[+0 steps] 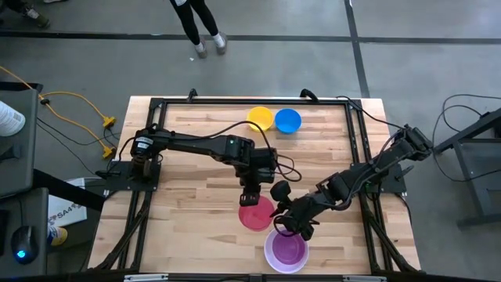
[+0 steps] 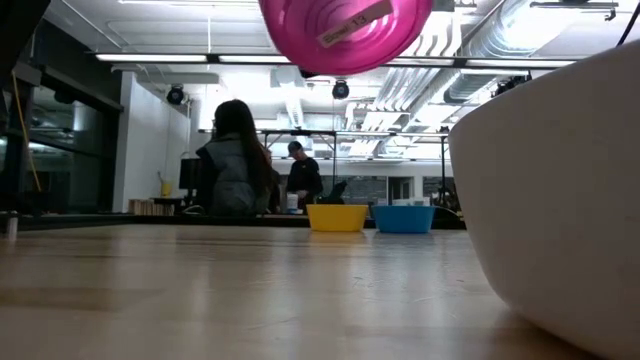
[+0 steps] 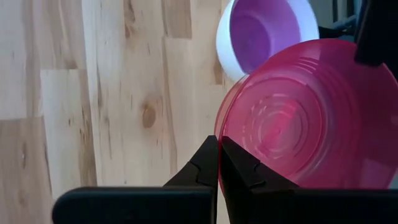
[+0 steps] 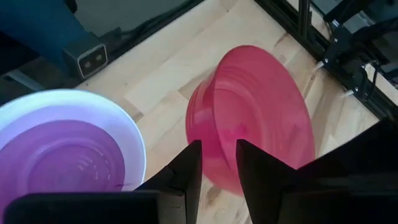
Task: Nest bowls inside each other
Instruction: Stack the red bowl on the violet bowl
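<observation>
One wooden tabletop carries four bowls: one white bowl at the near edge with one purple bowl already nested inside it, and one yellow bowl touching one blue bowl at the far edge. The one pink bowl is lifted off the wood, tilted, just beside the white one, its rim pinched in the clenched left claw. The right claw, fingers parted and empty, sits between the pink and white bowls.
</observation>
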`<state>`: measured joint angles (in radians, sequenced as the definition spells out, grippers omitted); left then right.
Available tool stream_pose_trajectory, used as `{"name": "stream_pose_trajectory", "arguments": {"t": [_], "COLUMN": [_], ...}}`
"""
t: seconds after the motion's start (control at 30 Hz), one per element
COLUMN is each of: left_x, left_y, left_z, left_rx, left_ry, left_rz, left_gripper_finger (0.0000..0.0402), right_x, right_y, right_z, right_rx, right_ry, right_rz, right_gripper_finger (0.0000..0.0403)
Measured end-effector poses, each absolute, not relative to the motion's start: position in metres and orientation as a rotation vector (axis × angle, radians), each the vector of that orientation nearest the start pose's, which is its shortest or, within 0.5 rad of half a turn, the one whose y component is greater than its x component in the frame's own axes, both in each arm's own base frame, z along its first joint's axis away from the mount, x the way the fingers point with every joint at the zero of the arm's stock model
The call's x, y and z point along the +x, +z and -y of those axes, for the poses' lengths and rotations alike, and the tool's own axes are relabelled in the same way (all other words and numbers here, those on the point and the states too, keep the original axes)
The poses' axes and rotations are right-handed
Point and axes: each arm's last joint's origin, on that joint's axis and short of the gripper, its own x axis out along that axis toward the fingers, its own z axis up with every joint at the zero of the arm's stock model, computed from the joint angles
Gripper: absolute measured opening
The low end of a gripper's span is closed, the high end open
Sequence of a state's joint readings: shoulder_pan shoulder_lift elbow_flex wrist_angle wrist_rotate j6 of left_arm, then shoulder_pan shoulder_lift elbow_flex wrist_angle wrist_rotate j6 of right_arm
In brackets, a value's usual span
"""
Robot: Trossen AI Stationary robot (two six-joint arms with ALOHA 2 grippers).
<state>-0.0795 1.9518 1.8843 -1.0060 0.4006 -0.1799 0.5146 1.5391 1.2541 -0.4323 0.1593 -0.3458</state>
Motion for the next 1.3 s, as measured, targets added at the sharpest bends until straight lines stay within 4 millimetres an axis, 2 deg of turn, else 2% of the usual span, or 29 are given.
{"name": "stream_pose_trajectory", "arguments": {"t": [0.8, 1.3], "left_x": [0.4103, 0.4096], "left_y": [0.3097, 0.3098], "left_z": [0.0445, 0.0502], "left_rx": [-0.319, -0.277], "left_ry": [-0.367, -0.408], "left_rz": [-1.092, -1.084], "left_gripper_finger": [0.0, 0.0], "right_x": [0.2984, 0.3025], "right_y": [0.2919, 0.2951], "right_z": [-0.1623, -0.1602], "right_rx": [-0.541, -0.515], "right_ry": [0.499, 0.578], "right_rz": [-0.6, -0.551], "right_gripper_finger": [0.0091, 0.0013]}}
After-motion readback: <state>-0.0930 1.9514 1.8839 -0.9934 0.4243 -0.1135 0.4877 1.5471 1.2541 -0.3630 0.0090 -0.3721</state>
